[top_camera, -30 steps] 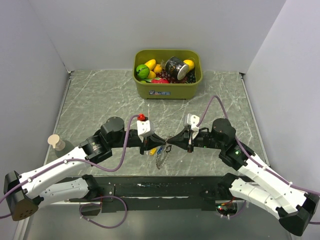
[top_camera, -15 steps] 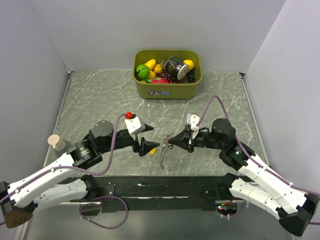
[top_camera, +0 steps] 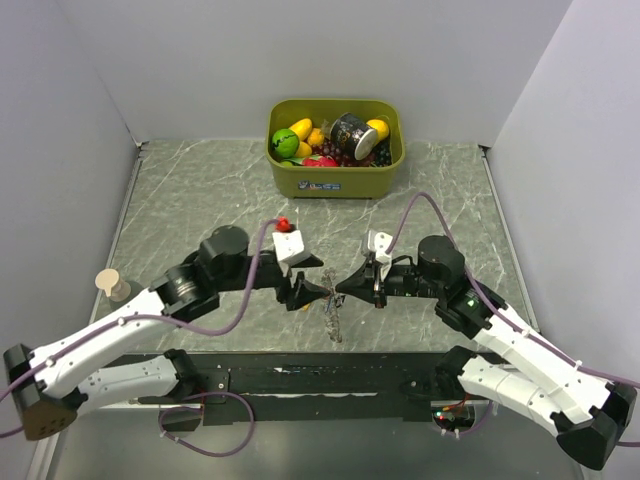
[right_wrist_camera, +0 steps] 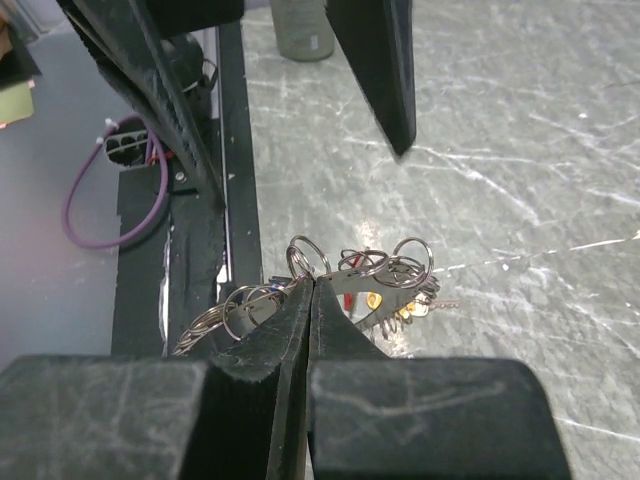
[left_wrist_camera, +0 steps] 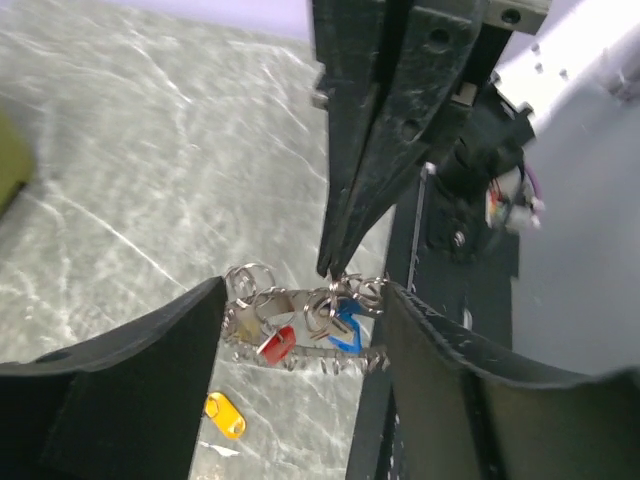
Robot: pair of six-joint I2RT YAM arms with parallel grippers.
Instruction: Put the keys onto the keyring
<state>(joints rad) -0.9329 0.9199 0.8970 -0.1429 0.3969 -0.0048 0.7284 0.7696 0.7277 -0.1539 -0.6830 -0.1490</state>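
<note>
Keyring, pinched by the shut right jaws near 6 o'clock on the worktop, with left jaws wide open and empty at its 9 o'clock, could slip free if knocked.

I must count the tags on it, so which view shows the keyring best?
Left wrist: the left fingers hide the keyring's ends, but red tag and blue tag clear. The right wrist view hides part of it behind the right gripper; the top view shows a small glint.
</note>
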